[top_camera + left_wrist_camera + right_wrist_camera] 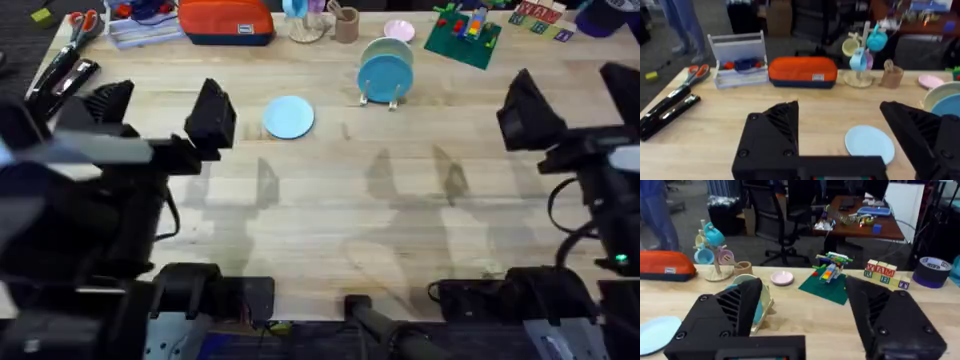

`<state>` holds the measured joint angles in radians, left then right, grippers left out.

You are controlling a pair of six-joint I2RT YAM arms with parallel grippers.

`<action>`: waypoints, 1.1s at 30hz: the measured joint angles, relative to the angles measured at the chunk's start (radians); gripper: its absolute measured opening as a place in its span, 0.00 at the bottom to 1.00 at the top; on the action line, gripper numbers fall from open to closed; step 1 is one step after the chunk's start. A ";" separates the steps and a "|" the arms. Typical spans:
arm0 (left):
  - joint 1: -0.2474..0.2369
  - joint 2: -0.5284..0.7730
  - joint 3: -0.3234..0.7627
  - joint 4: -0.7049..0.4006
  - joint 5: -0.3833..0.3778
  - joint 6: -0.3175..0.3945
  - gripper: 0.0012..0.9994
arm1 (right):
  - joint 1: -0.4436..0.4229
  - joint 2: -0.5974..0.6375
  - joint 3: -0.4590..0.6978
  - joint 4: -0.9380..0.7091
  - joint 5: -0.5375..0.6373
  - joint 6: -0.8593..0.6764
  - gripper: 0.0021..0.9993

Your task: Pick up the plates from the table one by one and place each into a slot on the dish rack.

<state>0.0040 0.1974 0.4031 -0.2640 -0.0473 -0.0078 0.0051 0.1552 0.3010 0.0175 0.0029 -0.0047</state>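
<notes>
Your left gripper (840,145) has its fingers (772,132) spread wide, gripping nothing, with a light blue plate (289,117) flat on the table (330,220) just ahead. Right gripper (805,325) is wide open and empty too. Two more plates (385,72) stand in the dish rack (381,99).

**Right wrist: open fingers over the table**

The right gripper (802,317) hangs with its black fingers (727,317) spread wide above the wooden table (805,315). Past one finger stands the dish rack (764,311) with plates — partly hidden. A light blue plate (657,332) lies flat nearby. Farther back: a mug tree (715,250), a pink dish (782,277), lettered blocks (885,274).
</notes>
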 joint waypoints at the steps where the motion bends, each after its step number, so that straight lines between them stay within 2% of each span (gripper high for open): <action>1: 0.000 0.031 0.035 -0.032 -0.001 0.000 0.99 | 0.000 0.031 0.022 -0.008 0.000 0.000 0.99; 6: 0.000 0.196 0.223 -0.200 -0.002 0.000 0.99 | 0.000 0.196 0.166 -0.165 0.000 0.000 0.99; 11: 0.000 0.364 0.410 -0.372 -0.002 0.000 0.99 | 0.000 0.394 0.356 -0.362 0.000 0.000 1.00; 17: 0.000 0.542 0.577 -0.529 -0.002 0.000 0.99 | 0.000 0.594 0.557 -0.514 0.000 0.000 1.00; 26: 0.000 0.712 0.702 -0.684 0.033 0.000 0.99 | 0.000 0.815 0.778 -0.772 0.000 0.000 1.00; 33: 0.000 0.794 0.724 -0.723 0.057 0.000 0.99 | 0.000 0.910 0.822 -0.815 -0.001 0.000 1.00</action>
<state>0.0040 0.9914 1.1271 -0.9867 0.0093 -0.0082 0.0051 1.0650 1.1229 -0.7979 0.0021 -0.0044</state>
